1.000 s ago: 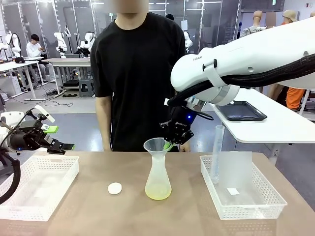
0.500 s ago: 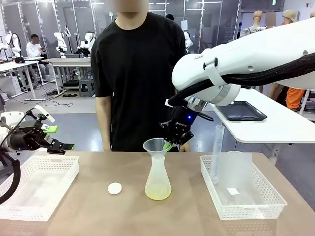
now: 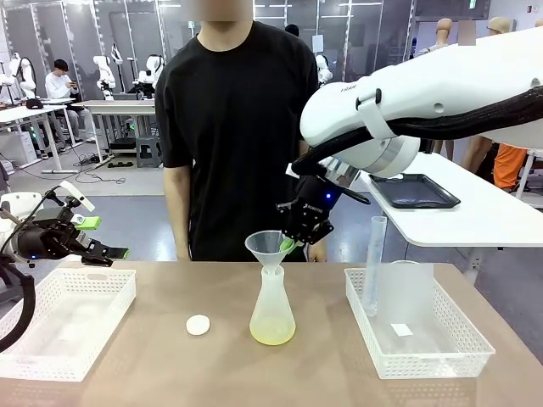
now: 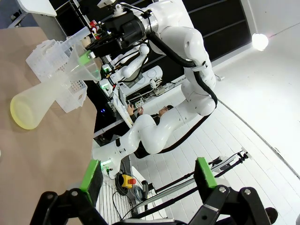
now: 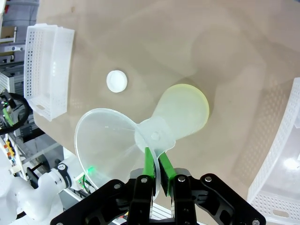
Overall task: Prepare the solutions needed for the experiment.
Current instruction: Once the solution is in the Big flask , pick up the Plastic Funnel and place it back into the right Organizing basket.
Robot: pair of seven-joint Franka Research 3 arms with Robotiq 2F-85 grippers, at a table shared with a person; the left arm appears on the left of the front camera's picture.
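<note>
Two white mesh baskets sit on the table. One basket lies just below the left gripper, whose fingers stand wide apart and empty. The other basket is below the right gripper, off to its right, with one tall measuring cylinder standing in it. One frosted conical flask stands beneath the right gripper, which is clamped on the rim of one clear funnel, stem at the flask's mouth. The solutions, a shallow pale yellow layer, lie in the flask's bottom. One small white cap lies between the grippers, lower down.
</note>
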